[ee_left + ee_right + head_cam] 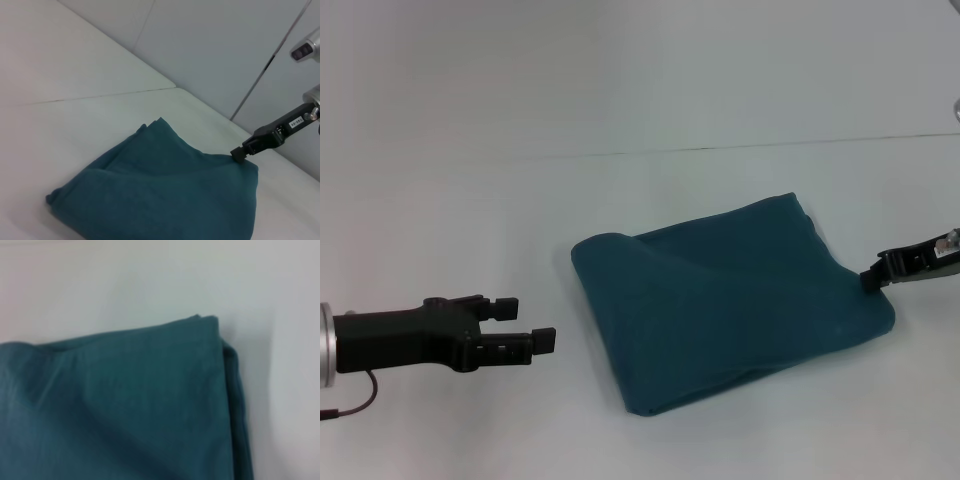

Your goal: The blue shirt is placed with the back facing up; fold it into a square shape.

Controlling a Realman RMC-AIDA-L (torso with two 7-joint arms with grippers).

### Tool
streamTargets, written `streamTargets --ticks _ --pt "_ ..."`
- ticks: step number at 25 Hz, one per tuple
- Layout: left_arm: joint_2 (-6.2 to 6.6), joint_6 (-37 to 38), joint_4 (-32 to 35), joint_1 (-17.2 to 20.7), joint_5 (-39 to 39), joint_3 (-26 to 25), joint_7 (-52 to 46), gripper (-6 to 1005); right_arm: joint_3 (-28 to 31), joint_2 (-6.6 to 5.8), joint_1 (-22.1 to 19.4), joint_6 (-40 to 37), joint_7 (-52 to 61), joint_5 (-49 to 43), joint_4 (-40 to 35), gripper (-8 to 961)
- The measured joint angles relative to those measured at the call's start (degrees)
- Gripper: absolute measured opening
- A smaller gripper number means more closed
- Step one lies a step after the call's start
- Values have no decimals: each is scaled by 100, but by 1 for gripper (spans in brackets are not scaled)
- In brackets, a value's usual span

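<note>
Two claws: right claw (pixel 872 279) touches the folded blue shirt (pixel 730 300) edge on the desk (pixel 470 180), grip unclear; left claw (pixel 525 324) open, well apart, shirt lying toward its front

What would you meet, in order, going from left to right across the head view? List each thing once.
left gripper → blue shirt → right gripper
</note>
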Motion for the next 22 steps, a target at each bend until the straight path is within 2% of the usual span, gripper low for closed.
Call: streamTargets --ticks 5,12,18,19,22 --pt "7 20 19 10 0 -70 -81 919 223 -22 -44 70 -95 220 -42 68" --pt "55 -5 28 -30 0 -244 -716 920 592 -390 -317 -350 -612 1433 -43 108" --pt "126 -30 3 -233 43 -242 -2355 920 747 -559 -537 -513 -860 2011 -153 311" --pt "159 -49 -38 -369 233 -211 -3021 920 764 -590 -545 -639 -959 2075 -225 366" --pt "185 -66 -130 -539 495 -174 -3594 919 766 -592 -545 -866 -1134 2140 -397 533"
